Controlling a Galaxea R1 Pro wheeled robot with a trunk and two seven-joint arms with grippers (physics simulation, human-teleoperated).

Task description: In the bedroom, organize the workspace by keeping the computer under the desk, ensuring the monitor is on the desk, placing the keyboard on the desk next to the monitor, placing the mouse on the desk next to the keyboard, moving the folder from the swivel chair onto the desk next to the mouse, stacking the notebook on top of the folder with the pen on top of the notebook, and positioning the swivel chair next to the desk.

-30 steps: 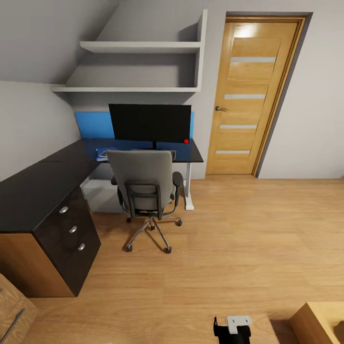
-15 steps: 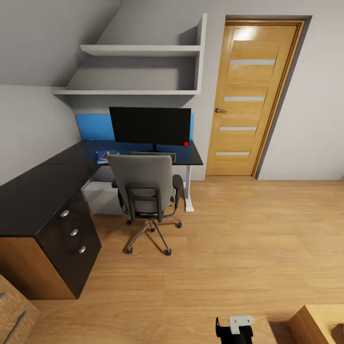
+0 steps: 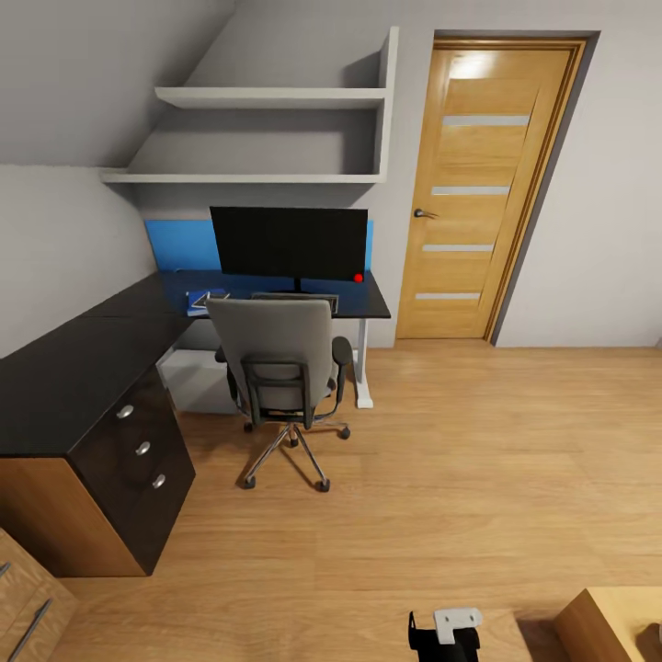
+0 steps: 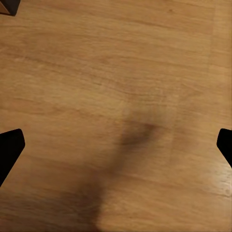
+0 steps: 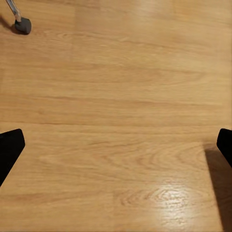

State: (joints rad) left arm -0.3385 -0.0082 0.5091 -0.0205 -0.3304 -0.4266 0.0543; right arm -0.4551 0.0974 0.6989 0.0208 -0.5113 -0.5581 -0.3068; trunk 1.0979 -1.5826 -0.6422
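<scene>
The desk (image 3: 64, 368) has a glossy black L-shaped top. On its far wing the monitor (image 3: 289, 241) stands upright before a blue back panel. The swivel chair (image 3: 276, 354) faces the desk, its tall grey back towards me and covering the seat, so the folder is hidden. A thin dark strip of the keyboard (image 3: 296, 296) shows above the chair back. The white computer (image 3: 193, 379) sits under the desk. A small blue-white item (image 3: 198, 299) lies left of the keyboard. My left gripper (image 4: 116, 145) and right gripper (image 5: 116, 145) hang open over bare wooden floor, with nothing between their fingers.
A closed wooden door (image 3: 483, 184) is right of the desk, with white wall shelves (image 3: 267, 92) above the desk. Dark drawers (image 3: 138, 448) face the floor. A light wooden chest (image 3: 23, 607) sits at near left and wooden furniture (image 3: 607, 625) at near right. A chair castor (image 5: 21, 25) is in the right wrist view.
The whole picture has shifted slightly downward since a second ago, so the camera moved. The desk, chair and monitor keep their places relative to each other.
</scene>
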